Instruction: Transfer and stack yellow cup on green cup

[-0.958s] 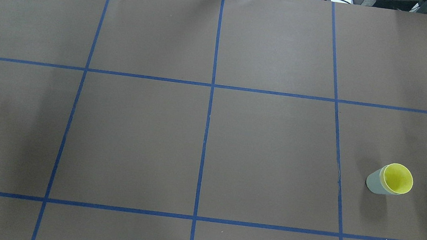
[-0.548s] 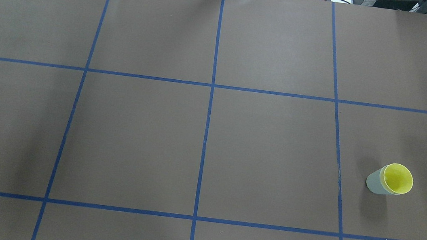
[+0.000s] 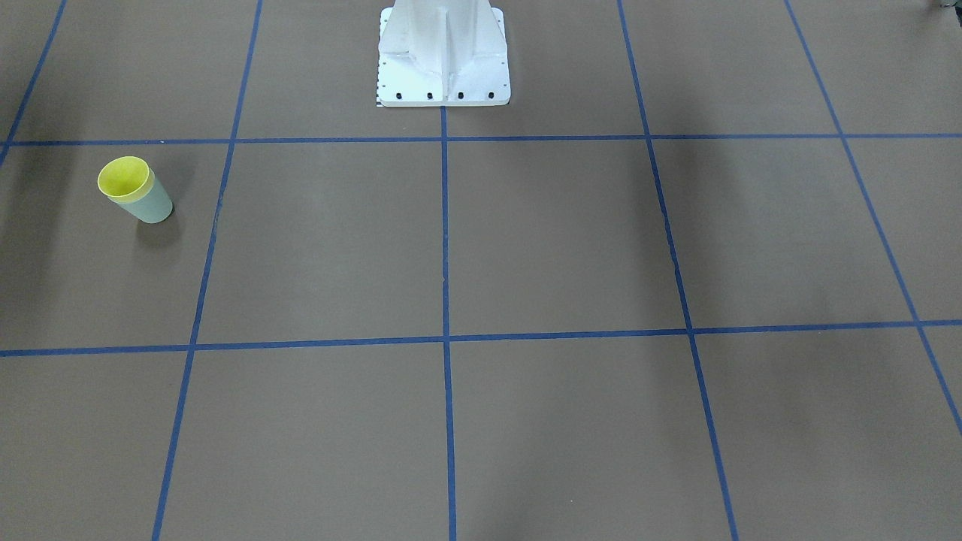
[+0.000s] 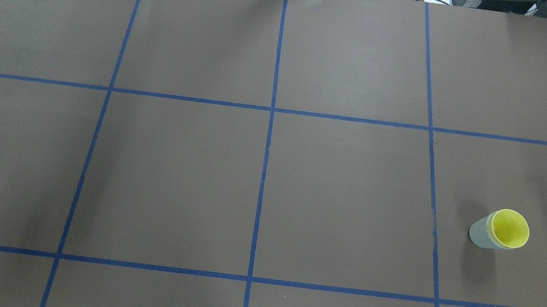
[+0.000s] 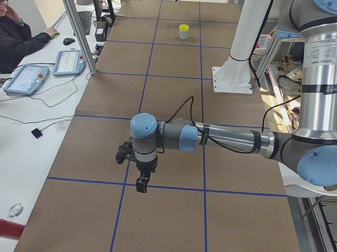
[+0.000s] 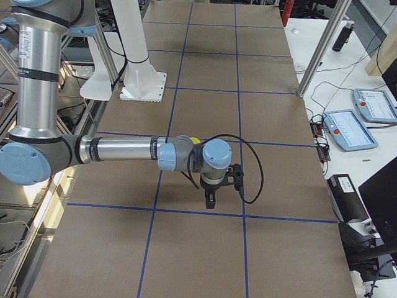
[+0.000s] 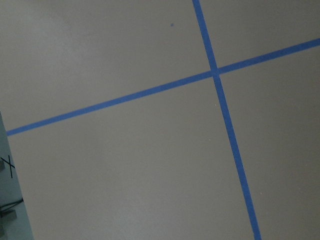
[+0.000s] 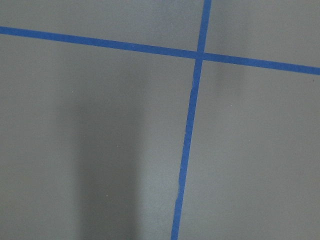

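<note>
The yellow cup (image 4: 509, 228) sits nested inside the green cup (image 4: 478, 237), upright on the brown table at the right of the overhead view. The pair also shows at the left of the front view, with the yellow cup (image 3: 124, 176) in the green cup (image 3: 155, 207). No gripper is near them. My left gripper (image 5: 141, 183) shows only in the exterior left view, low over the table; I cannot tell if it is open. My right gripper (image 6: 211, 202) shows only in the exterior right view; I cannot tell its state either. Both wrist views show table and tape, and the left one also shows cables beyond the table's edge.
Blue tape lines (image 4: 266, 147) divide the brown table into squares. The white robot base (image 3: 443, 68) stands at the table's near middle edge. An operator (image 5: 16, 38) sits beside tablets (image 5: 27, 79) along the far side. A metal post (image 6: 322, 43) stands there too.
A small dark part at the right edge of the overhead view has gone out of view. The stacked cups have not moved.
</note>
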{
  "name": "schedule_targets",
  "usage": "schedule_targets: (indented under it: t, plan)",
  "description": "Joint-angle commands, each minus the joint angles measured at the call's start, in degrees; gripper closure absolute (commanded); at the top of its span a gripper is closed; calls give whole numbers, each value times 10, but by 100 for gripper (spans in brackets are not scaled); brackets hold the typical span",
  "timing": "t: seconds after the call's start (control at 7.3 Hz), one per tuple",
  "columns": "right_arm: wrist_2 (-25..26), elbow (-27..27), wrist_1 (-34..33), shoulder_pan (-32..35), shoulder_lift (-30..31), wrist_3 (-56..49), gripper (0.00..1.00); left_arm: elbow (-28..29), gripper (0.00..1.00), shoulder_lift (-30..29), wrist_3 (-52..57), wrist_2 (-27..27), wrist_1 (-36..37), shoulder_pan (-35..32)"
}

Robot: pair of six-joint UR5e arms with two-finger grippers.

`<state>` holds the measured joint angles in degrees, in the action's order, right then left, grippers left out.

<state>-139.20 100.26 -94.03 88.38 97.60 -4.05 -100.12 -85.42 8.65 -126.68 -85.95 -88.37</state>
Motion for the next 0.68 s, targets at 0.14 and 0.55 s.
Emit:
schedule_targets:
  t: [0.14, 0.55]
  plan:
    - [-12, -3, 1, 13, -3, 5, 0, 6, 0, 4, -31, -28, -46, 0]
    - [-11, -3, 3, 24, -1, 4, 0, 5, 0, 37, -94, -28, -123, 0]
